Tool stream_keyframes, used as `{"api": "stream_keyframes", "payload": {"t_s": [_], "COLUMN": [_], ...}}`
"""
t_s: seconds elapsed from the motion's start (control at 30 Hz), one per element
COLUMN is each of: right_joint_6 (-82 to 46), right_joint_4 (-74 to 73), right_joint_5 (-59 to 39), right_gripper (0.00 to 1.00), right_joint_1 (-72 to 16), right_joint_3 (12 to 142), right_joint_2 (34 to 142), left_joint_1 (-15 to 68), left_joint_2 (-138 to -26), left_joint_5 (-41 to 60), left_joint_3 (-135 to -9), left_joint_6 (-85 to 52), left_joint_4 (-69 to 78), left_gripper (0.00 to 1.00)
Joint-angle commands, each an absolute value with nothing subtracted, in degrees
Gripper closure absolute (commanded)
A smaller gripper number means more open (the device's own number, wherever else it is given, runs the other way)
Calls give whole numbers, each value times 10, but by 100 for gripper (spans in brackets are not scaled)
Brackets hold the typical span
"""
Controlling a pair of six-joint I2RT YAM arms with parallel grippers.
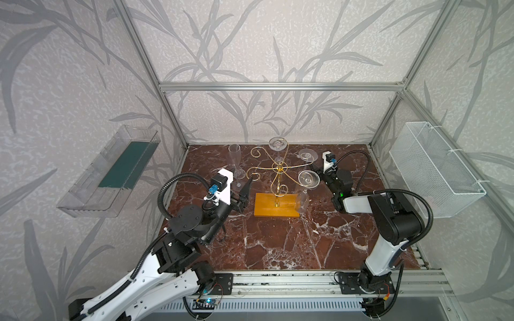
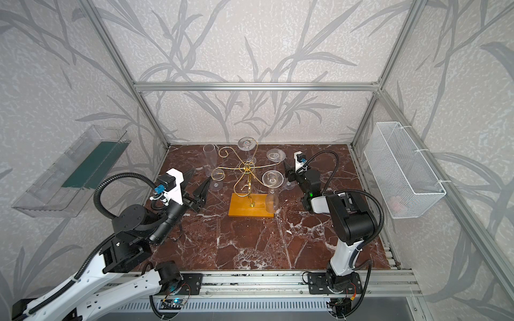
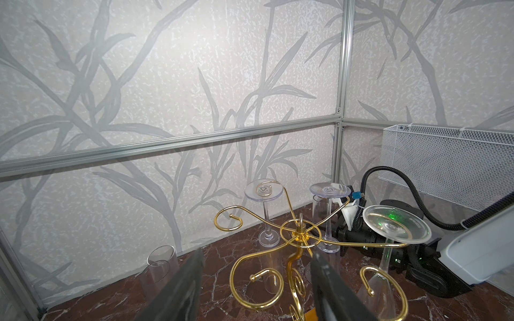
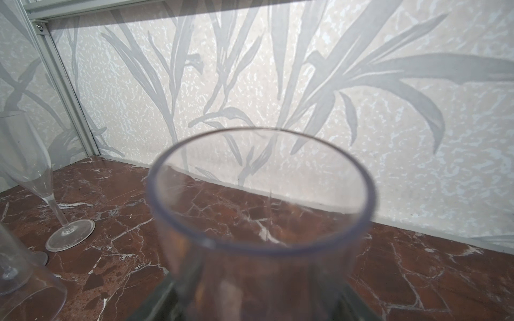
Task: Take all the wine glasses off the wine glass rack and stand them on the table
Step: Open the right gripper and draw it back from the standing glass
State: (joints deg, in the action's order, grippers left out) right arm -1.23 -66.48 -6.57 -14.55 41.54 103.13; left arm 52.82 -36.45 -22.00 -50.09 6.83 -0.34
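The gold wire wine glass rack (image 1: 279, 166) (image 3: 299, 236) stands on its orange wooden base (image 1: 267, 207) mid-table. Three clear wine glasses hang upside down from it: at the back (image 1: 278, 143), back right (image 1: 307, 154) and front right (image 1: 308, 178). A flute glass (image 4: 261, 247) stands upright between the fingers of my right gripper (image 4: 257, 300) (image 2: 289, 173), right of the rack. Whether the fingers touch it is unclear. My left gripper (image 3: 257, 278) (image 2: 196, 183) is open and empty, left of the rack, facing an empty scroll arm.
An upright flute glass (image 1: 235, 158) (image 4: 27, 155) stands at the back left on the marble top. A clear plastic bin (image 1: 111, 172) hangs on the left wall and a white mesh basket (image 1: 434, 166) on the right. Aluminium frame posts edge the table.
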Motion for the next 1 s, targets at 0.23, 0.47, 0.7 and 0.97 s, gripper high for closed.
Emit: {"api": "stream_keyframes", "payload": {"t_s": [0.23, 0.47, 0.7, 0.97], "right_joint_6": [0, -5, -15, -113], "right_joint_4": [-617, -552, -381, -109], "right_joint_5": [-70, -62, -43, 59], "right_gripper": [14, 1, 1, 1], "right_joint_1": [-140, -131, -130, -128], "right_joint_3": [422, 394, 387, 423], "right_joint_2": [953, 862, 725, 576], "left_joint_1": [529, 529, 529, 529], "left_joint_2": [-341, -317, -291, -261], "left_joint_5": [-220, -209, -211, -216], "left_joint_3": [-485, -475, -478, -477], "left_joint_6": [59, 49, 25, 20], "left_joint_4": [9, 7, -31, -62], "left_gripper": [37, 36, 36, 36]}}
